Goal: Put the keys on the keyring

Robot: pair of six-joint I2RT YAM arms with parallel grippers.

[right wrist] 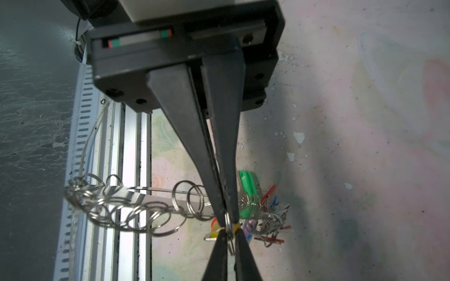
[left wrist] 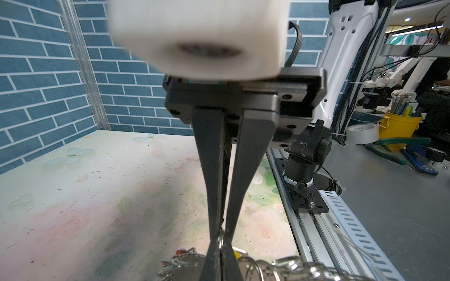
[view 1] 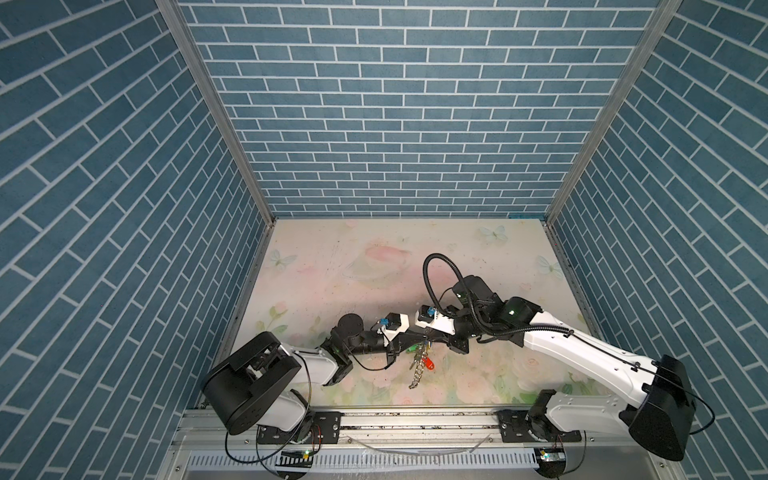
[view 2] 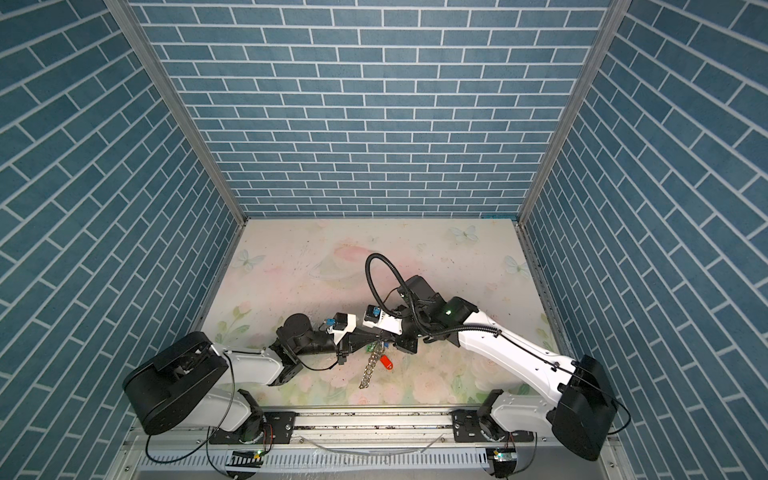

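My left gripper (view 1: 419, 341) and right gripper (view 1: 428, 338) meet tip to tip above the front middle of the table. A thin silver ring (right wrist: 227, 222) stands pinched where the tips meet. Left gripper (left wrist: 220, 237) is shut on it. Right gripper (right wrist: 229, 232) is closed on the same ring with only a hairline gap. The keys' yellow tag (right wrist: 215, 230) shows just behind that ring, mostly hidden by the fingers. The keyring (right wrist: 155, 198), a flat silver plate strung with wire rings, hangs below the tips. In both top views it dangles toward the front (view 1: 417, 374) (view 2: 368, 374).
A red tag (view 1: 430, 365) and a green tag (right wrist: 247, 185) hang in the same bunch, with blue and purple ones beside them. The aluminium rail (view 1: 415, 419) carrying both arm bases runs along the table's front edge. Blue brick-pattern walls close in the other three sides.
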